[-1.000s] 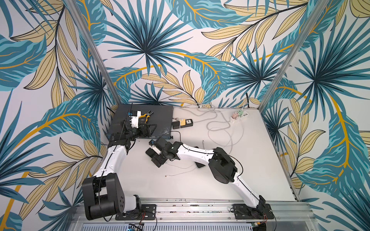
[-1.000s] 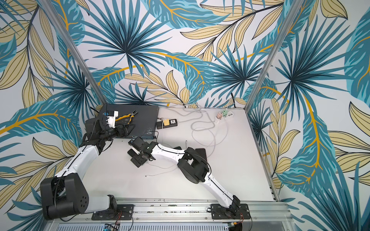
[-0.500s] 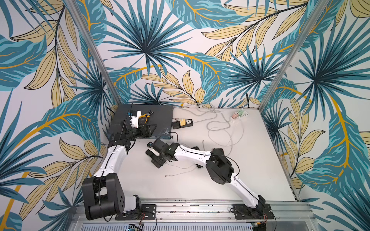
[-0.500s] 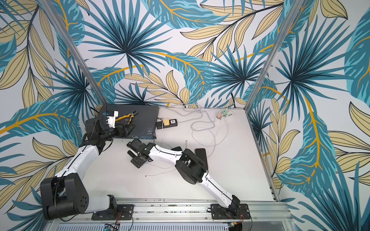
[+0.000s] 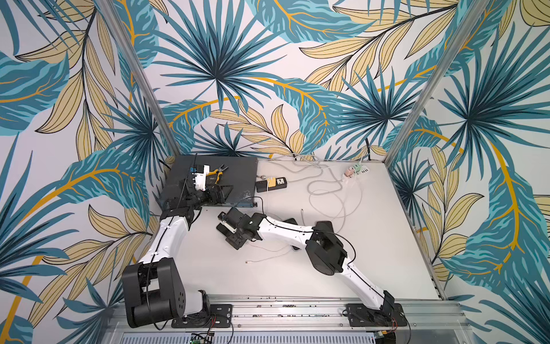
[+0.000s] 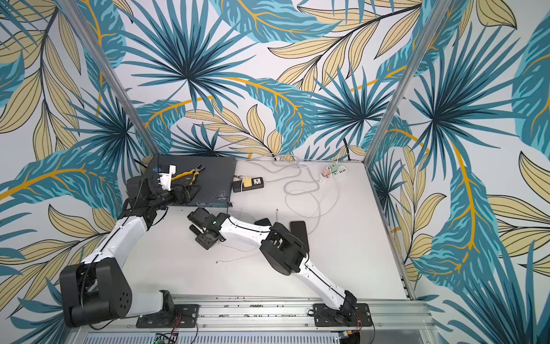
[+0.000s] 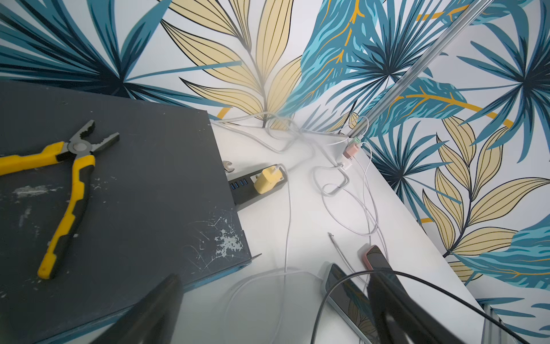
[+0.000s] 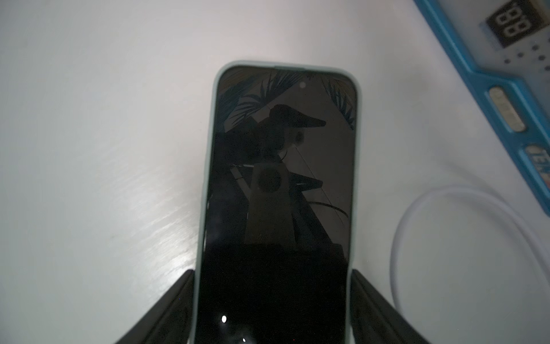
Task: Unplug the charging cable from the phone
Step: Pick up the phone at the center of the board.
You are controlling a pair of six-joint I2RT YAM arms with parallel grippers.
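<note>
Barely begun, judging by the layout. Face up on the table (image 8: 89, 149), directly beneath the right gripper (image 8: 272, 275), the phone (image 8: 279, 178): screen dark, pale green case. Jaws set one on each side of the case near its lower end, right against it or just short of it; cannot tell whether actually pinching yet. Just beside the phone, the charging cable (image 8: 400, 238) looping on the table. Plug end and port hidden under the gripper, so no telling from here whether still plugged in, though presumably so. Over the edge of the dark box (image 7: 134, 193), the left gripper (image 7: 275, 286), jaws spread wide and empty, not on any cable. Left to do, by this reading: steady the phone, get hold of the plug, pull it straight out of the port. Nothing visible yet that counts as unplugged.
</note>
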